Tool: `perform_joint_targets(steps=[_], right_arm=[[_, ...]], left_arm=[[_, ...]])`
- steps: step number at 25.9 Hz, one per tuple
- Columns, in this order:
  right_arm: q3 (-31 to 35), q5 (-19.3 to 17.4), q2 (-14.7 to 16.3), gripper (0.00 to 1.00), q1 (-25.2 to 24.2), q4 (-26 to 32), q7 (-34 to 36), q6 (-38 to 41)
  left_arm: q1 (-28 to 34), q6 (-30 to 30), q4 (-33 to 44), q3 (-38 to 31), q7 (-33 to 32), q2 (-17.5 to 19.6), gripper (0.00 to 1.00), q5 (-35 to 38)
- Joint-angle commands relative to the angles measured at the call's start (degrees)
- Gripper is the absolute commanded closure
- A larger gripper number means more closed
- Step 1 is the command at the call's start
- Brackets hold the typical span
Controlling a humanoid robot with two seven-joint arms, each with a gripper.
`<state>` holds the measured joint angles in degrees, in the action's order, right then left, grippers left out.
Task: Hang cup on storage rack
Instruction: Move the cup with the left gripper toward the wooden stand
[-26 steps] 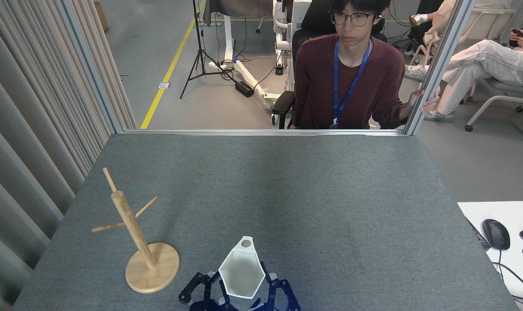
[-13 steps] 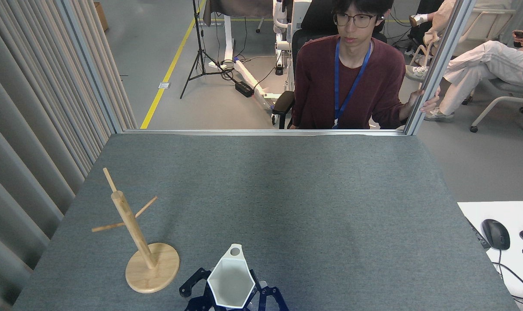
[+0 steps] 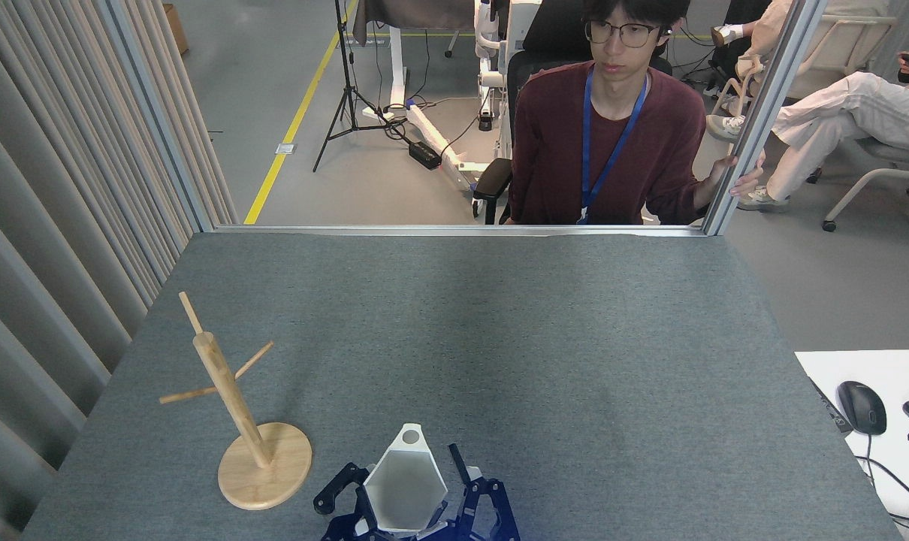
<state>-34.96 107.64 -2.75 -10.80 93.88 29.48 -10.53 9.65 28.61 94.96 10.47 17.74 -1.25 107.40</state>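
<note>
Cup (image 3: 404, 490), bottom centre, rim up, pinched between dark gripper (image 3: 417, 518) fingers, tab handle free for pegging; owning arm unclear; storage rack (image 3: 233, 409), lower left, pegs bare

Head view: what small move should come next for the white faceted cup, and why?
Probably raise the white faceted cup leftward toward the bamboo-coloured wooden rack: dark blue gripper fingers flank both its sides, yet it sits low, apart from the rack, whose three pegs are bare.
</note>
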Motion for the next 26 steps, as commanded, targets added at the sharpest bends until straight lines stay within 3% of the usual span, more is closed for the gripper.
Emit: perform_joint_targets(steps=[1, 4, 6, 8, 10, 11, 17, 21, 26], right_arm=[[1.65, -2.26, -0.33, 0.02, 0.25, 4.29, -0.03, -0.99], [15.8, -17.02, -0.51, 0.02, 2.01, 3.94, -1.88, -4.94], [24.23, -22.21, 0.64, 0.02, 1.66, 2.36, -4.6, -4.85], [29.34, -20.72, 5.21, 0.02, -1.33, -0.54, -5.75, -3.45], [29.51, -19.84, 11.01, 0.02, -7.57, -1.68, -5.57, -1.08], [29.43, -19.84, 11.98, 0.02, -10.55, -1.6, -5.31, 0.33], [32.59, -20.28, 10.22, 0.02, -14.95, -0.8, -2.76, 2.44], [32.41, -20.28, 9.87, 0.02, -15.04, -0.8, -2.76, 2.44], [32.5, -20.28, 10.04, 0.02, -14.69, -0.89, -2.76, 2.44]], left_arm=[[0.1, -0.13, -0.13, -0.01, -0.07, 0.02, 0.66, 0.0], [0.63, -0.4, 0.13, -0.45, 0.02, 0.11, 0.66, -0.09], [1.16, -0.57, 0.31, -1.16, 0.19, 0.2, 0.65, -0.35], [1.6, -1.1, 1.45, -3.71, 0.28, 0.2, 0.65, -0.62], [3.79, -1.1, 3.39, -6.25, 0.28, 0.11, 0.65, -0.79], [4.5, -1.19, 4.09, -6.87, 0.37, 0.2, 0.65, -0.88], [5.73, -2.51, 4.18, -16.63, 0.81, 0.72, 0.65, -0.97], [5.81, -2.07, 4.35, -28.14, 0.9, 0.99, 0.66, -0.97], [7.31, -0.4, 4.35, -35.87, 3.62, 2.22, 0.66, -3.25]])
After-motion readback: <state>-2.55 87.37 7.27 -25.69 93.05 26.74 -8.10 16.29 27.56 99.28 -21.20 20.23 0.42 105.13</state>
